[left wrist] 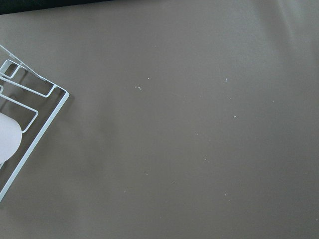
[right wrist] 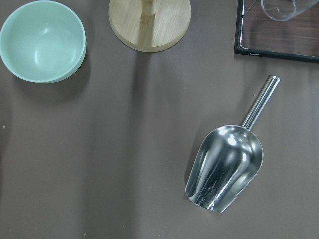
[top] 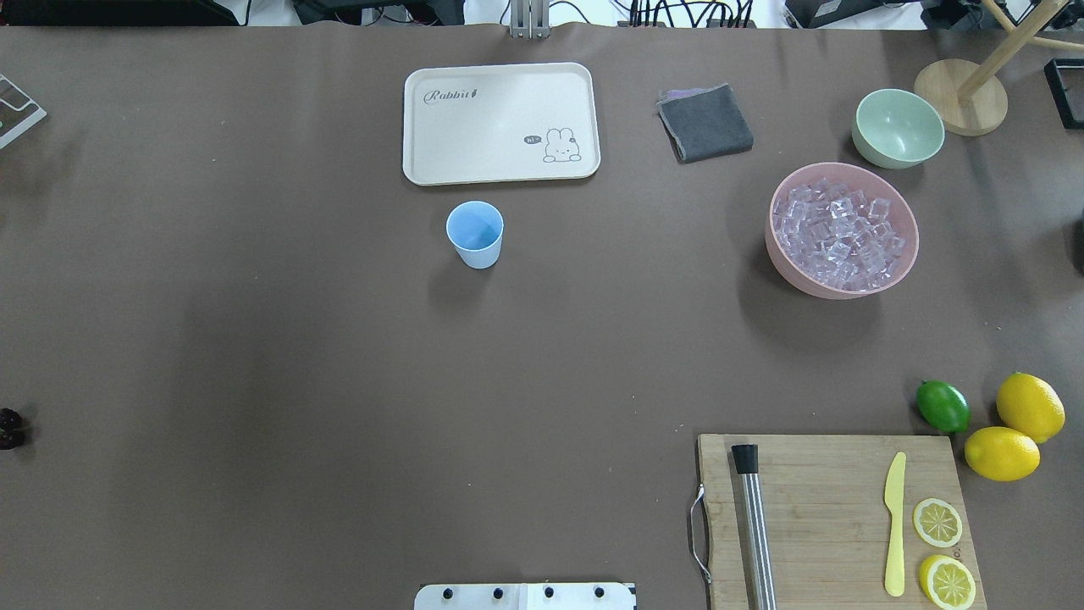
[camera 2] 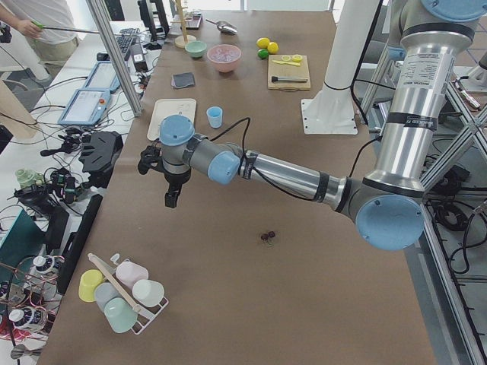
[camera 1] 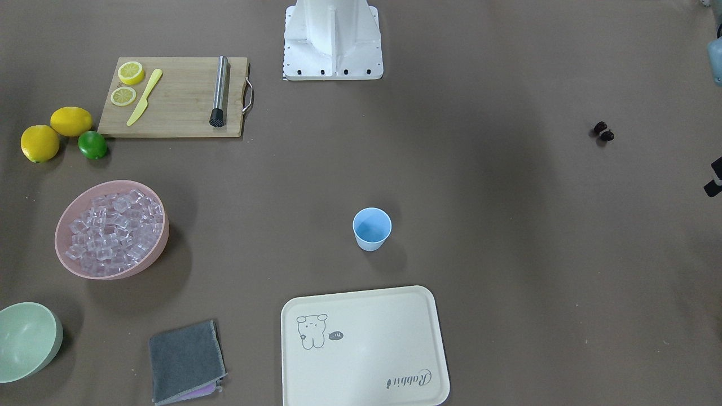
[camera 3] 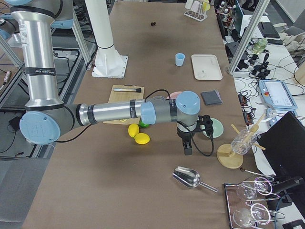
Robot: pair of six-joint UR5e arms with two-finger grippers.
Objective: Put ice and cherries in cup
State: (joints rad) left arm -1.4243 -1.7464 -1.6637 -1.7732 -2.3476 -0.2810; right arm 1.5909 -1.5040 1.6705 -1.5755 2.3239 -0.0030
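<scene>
Nothing done yet: the centre-frame cup is empty, ice fills the pink bowl at left, cherries lie upper right, and left tool is open, but I cannot tell whether right tool is.

I work in a robotics lab: my brown-papered table is framed by aluminium posts, a white pedestal is bolted onto it, and a teach pendant, loose cables and a person stand alongside
</scene>
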